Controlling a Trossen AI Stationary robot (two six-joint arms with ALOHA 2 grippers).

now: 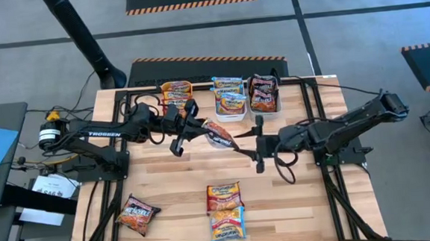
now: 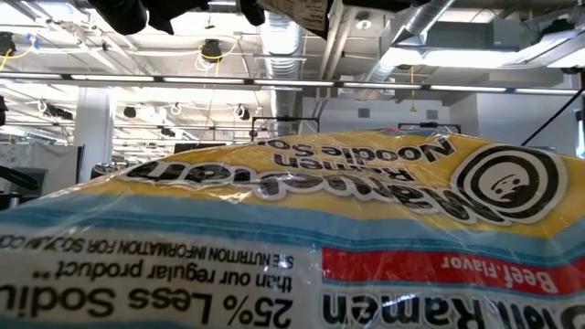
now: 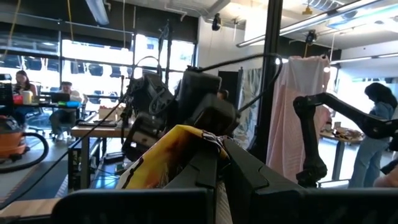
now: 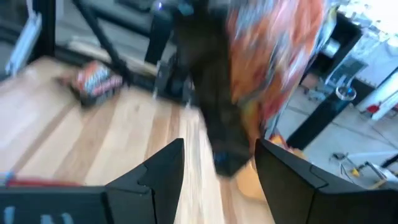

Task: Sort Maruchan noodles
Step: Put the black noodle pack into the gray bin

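Left gripper (image 1: 204,128) clamped on orange packet (image 1: 219,133), apparently mid-table.

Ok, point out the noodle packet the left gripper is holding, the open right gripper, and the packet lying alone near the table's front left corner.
held packet (image 1: 219,134), high view, middle of its wrapper.
right gripper (image 1: 260,146), high view, between its fingertips.
lone packet (image 1: 137,214), high view, centre of its wrapper.

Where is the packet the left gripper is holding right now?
In the high view, the orange packet hangs from the shut left gripper above the table's middle, just in front of the white bin, with the open right gripper close by.
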